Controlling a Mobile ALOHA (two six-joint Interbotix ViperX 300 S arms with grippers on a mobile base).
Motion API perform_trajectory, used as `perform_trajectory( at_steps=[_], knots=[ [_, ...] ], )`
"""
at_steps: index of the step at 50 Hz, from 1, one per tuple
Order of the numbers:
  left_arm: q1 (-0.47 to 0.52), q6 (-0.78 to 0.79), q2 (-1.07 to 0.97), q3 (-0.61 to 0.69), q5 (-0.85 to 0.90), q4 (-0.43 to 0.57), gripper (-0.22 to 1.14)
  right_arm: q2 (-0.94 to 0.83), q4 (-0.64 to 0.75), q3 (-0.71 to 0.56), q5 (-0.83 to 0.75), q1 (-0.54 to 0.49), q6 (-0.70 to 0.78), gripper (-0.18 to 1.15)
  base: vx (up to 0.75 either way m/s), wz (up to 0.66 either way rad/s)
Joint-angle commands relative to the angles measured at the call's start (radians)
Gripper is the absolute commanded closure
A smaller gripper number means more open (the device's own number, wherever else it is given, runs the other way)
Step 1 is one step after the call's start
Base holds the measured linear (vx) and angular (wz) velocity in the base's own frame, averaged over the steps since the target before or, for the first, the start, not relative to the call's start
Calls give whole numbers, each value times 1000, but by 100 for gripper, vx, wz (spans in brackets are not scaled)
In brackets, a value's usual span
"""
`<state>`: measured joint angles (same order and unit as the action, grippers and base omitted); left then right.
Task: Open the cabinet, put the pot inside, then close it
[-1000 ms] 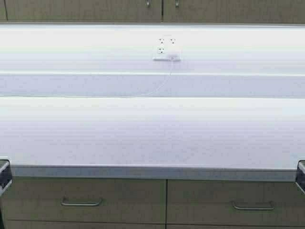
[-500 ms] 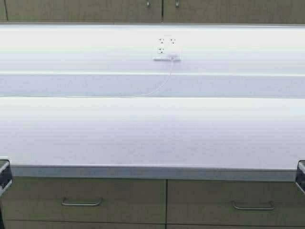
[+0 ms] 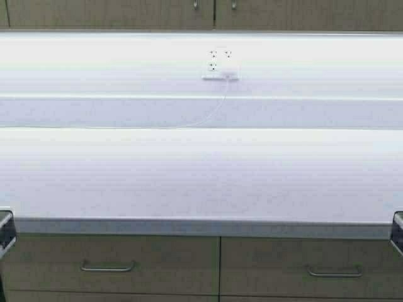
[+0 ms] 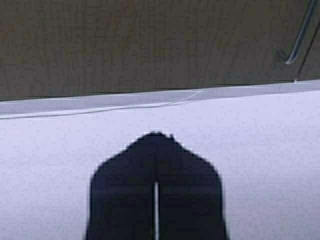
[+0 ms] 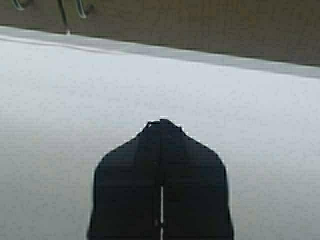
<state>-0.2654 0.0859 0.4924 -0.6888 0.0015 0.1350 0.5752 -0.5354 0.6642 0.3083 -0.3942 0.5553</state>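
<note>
The cabinet [image 3: 126, 14] shows only as the lower strip of two tan doors at the top of the high view, both shut, with silver handles [image 3: 195, 4] at their inner edges. It also shows in the left wrist view [image 4: 150, 45] and the right wrist view [image 5: 210, 25]. The pot is out of view. My left gripper [image 4: 156, 137] is shut and empty, parked low at the counter's front left edge [image 3: 5, 231]. My right gripper [image 5: 161, 123] is shut and empty, parked at the front right edge [image 3: 398, 231].
A long white counter [image 3: 201, 176] runs across in front of me. White wall outlets [image 3: 219, 63] with a thin white cable [image 3: 211, 113] sit on the back wall. Below the counter are tan drawers with horizontal handles [image 3: 107, 268].
</note>
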Motion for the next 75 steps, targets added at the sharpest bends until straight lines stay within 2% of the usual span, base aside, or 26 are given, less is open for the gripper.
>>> perform_trajectory(
  at_steps=[1, 75],
  knots=[
    [0, -2, 5, 9, -8, 0, 88, 8, 2, -11, -3, -2, 2, 90, 0, 0],
    [0, -2, 5, 9, -8, 0, 88, 17, 0, 5, -5, -3, 3, 90, 0, 0]
  ],
)
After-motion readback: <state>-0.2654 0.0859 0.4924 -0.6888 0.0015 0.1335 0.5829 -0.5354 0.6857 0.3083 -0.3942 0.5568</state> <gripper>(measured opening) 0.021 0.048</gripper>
